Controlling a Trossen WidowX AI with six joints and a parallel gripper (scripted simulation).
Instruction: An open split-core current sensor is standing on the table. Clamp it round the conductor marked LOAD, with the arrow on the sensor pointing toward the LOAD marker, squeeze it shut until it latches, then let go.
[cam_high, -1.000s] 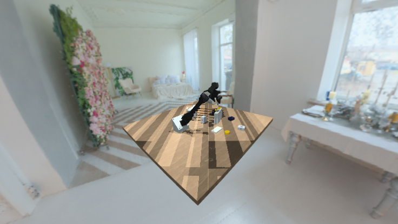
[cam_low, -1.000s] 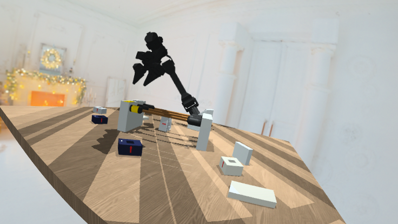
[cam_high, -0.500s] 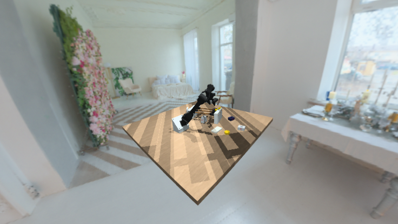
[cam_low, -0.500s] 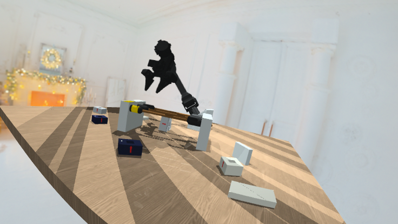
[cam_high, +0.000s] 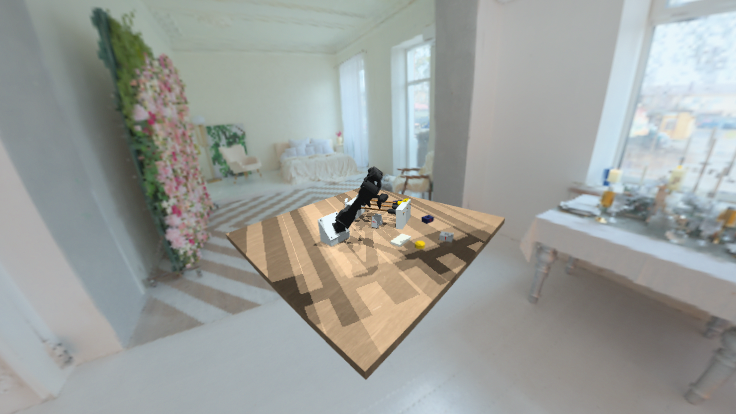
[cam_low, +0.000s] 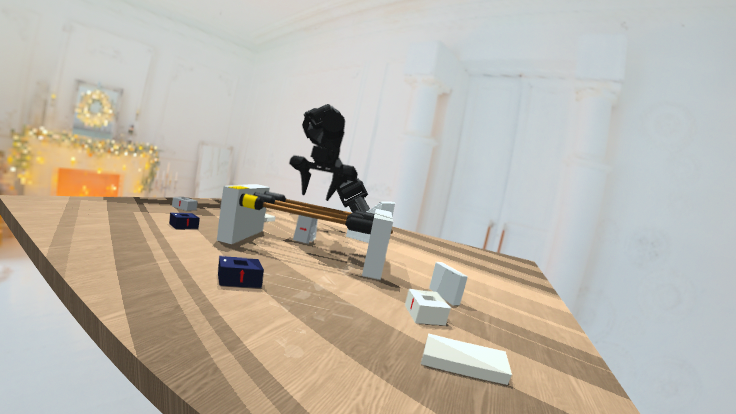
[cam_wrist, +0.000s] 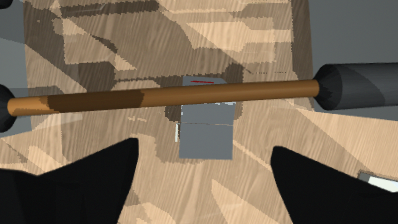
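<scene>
Our jaws are parted well over halfway with nothing between them. In the exterior view, the gripper (cam_high: 381, 203) (cam_low: 316, 197) (cam_wrist: 206, 151) hangs fingertips-down above the copper conductors, behind them. Wrist view has the grey sensor (cam_high: 377, 220) (cam_low: 304, 230) (cam_wrist: 206, 141) in line with the gap between our fingertips, but down on the table (cam_high: 360, 308) (cam_low: 329, 329) (cam_wrist: 260, 195), untouched. One copper rod (cam_wrist: 225, 93) crosses over it in that view — we can't tell which conductor that is. Sensor stands upright between the two end posts, off the conductors; its red arrow points right in the exterior view, away from the yellow-marked end. We can't make out its opening.

Farther out, the yellow sleeve (cam_low: 252, 201) sits against the left-hand post (cam_low: 234, 218), black sleeves at the right-hand post (cam_low: 378, 247). In front we have a navy block (cam_low: 240, 275) with a red arrow, then a white block (cam_low: 431, 313) just beside an upright plate (cam_low: 449, 284) — and a flat white slab (cam_low: 465, 360) nearest the camera.
</scene>
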